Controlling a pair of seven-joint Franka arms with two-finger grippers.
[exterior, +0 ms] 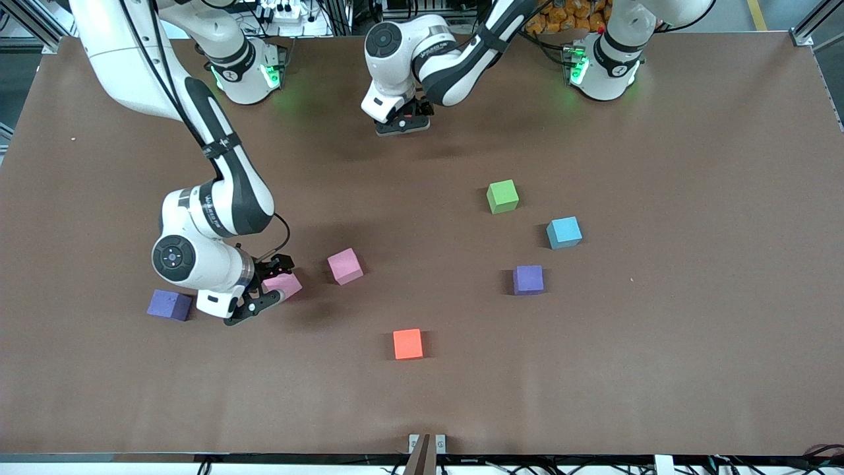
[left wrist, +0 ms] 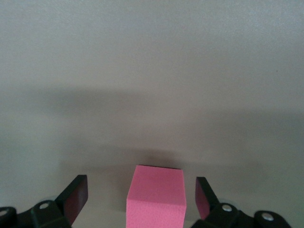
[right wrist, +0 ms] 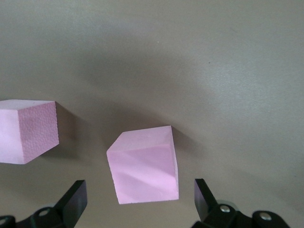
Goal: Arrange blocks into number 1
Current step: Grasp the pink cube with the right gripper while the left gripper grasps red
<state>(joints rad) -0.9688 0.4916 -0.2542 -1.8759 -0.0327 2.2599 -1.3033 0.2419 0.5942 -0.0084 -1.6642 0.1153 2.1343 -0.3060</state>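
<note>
The right gripper (exterior: 267, 290) is spread wide around a pink block (right wrist: 144, 165), which sits turned at an angle between its fingers. The left gripper (exterior: 403, 121), near its base, seems open over another pink cube (left wrist: 156, 195).

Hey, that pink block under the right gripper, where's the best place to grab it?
Take the pink block by two opposite side faces, from straight above. It sits flat but askew to the open right gripper, so twisting the wrist first should square the fingers to those faces.
</note>
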